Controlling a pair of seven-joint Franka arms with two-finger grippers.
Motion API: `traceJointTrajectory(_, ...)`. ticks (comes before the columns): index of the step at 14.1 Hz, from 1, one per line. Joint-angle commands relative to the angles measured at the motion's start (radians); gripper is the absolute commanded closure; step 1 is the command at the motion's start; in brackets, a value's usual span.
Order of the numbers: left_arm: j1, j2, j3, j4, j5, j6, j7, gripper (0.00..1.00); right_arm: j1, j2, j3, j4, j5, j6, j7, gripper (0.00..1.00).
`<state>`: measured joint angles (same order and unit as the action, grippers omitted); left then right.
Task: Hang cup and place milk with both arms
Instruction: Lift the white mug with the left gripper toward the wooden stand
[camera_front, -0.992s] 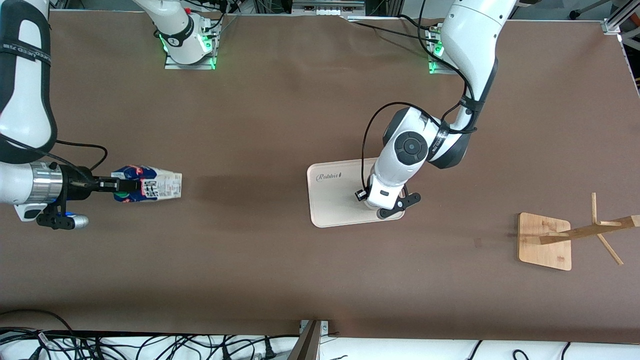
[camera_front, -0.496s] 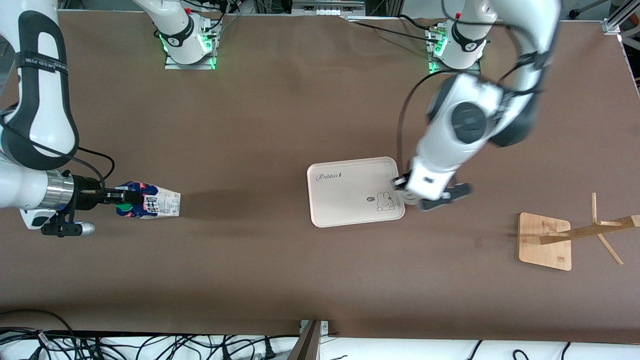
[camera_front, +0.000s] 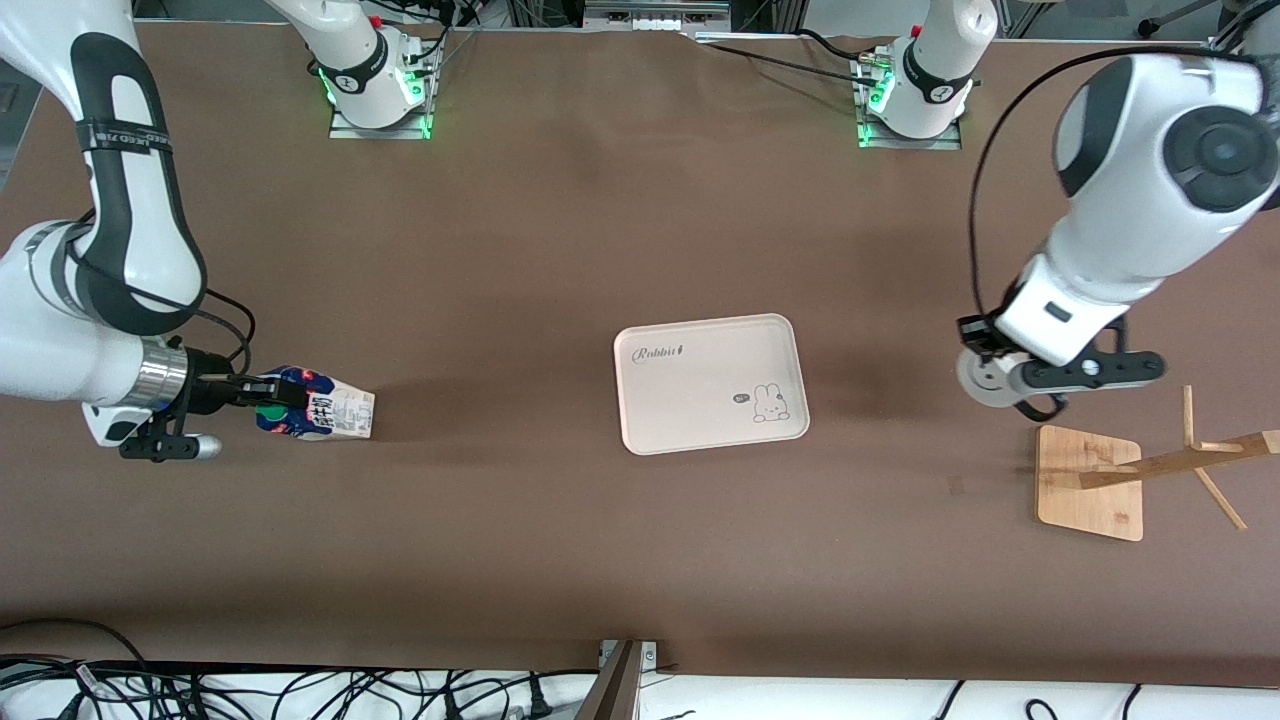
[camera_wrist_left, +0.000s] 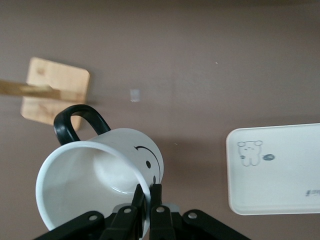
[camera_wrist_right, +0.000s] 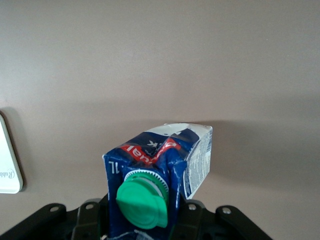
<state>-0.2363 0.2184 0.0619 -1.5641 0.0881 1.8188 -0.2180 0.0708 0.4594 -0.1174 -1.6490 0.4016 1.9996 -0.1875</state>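
The cup was pinched by its rim in the left claw over bare tabletop, at 11 o'clock from the rack; its handle pointed rackward and was best threaded onto a peg. The milk, tilted, cap toward the wrist, was clamped in the right claw

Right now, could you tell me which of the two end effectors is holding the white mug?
The left end effector, over the table beside the wooden rack, pinches the cup by its rim. The right end effector instead grips the milk.
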Motion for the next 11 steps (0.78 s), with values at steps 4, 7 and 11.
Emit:
traceJointTrajectory(4, 0.025, 0.01, 0.062, 0.044, 0.03, -0.026, 0.189, 1.0, 0.0, -0.082, 0.024, -0.152, -0.013, 0.109, -0.024, 0.61)
traceJointTrajectory(7, 0.049, 0.015, 0.101, 0.045, 0.019, -0.021, 0.279, 1.0, 0.0, -0.123, 0.045, -0.258, -0.013, 0.212, -0.033, 0.61)
traceJointTrajectory(11, 0.081, 0.058, 0.11, 0.104, 0.018, -0.015, 0.376, 1.0, 0.0, -0.122, 0.05, -0.261, -0.012, 0.22, -0.03, 0.0)
